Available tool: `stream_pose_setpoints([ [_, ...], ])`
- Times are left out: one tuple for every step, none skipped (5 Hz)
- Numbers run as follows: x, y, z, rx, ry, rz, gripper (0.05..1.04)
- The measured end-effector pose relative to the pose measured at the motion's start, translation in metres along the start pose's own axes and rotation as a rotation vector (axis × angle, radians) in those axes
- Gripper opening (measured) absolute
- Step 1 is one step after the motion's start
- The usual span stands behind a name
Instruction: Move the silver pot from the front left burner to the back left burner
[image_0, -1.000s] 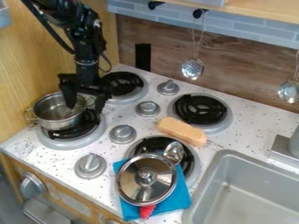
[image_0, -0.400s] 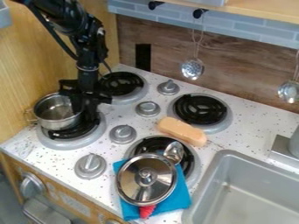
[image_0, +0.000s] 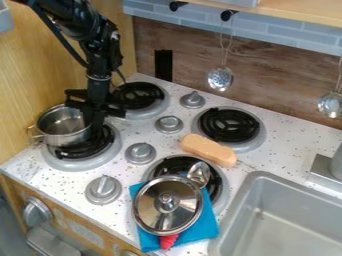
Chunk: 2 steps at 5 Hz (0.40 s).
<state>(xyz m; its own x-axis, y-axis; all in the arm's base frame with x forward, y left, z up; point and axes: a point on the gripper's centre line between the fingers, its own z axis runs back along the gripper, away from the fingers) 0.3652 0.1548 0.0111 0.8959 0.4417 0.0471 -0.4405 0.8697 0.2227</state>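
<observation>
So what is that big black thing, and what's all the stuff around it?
That's a robot arm. Its gripper, a bit like a hand, is right at the edge of a silver pot on a stove burner. It's holding the pot. One camera took all the pictures, looking down at a slant. Nearby is a long tan block. A shiny lid lies partly over a blue cloth, with a spoon beside it. There's a sink too, and a spoon with holes hangs by the wall.
</observation>
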Motion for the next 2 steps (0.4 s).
stream_pose_setpoints([
  [0.005, 0.002, 0.004, 0.032, -0.023, 0.0, 0.088],
  [0.012, -0.011, 0.004, 0.07, -0.04, -0.058, 0.088],
])
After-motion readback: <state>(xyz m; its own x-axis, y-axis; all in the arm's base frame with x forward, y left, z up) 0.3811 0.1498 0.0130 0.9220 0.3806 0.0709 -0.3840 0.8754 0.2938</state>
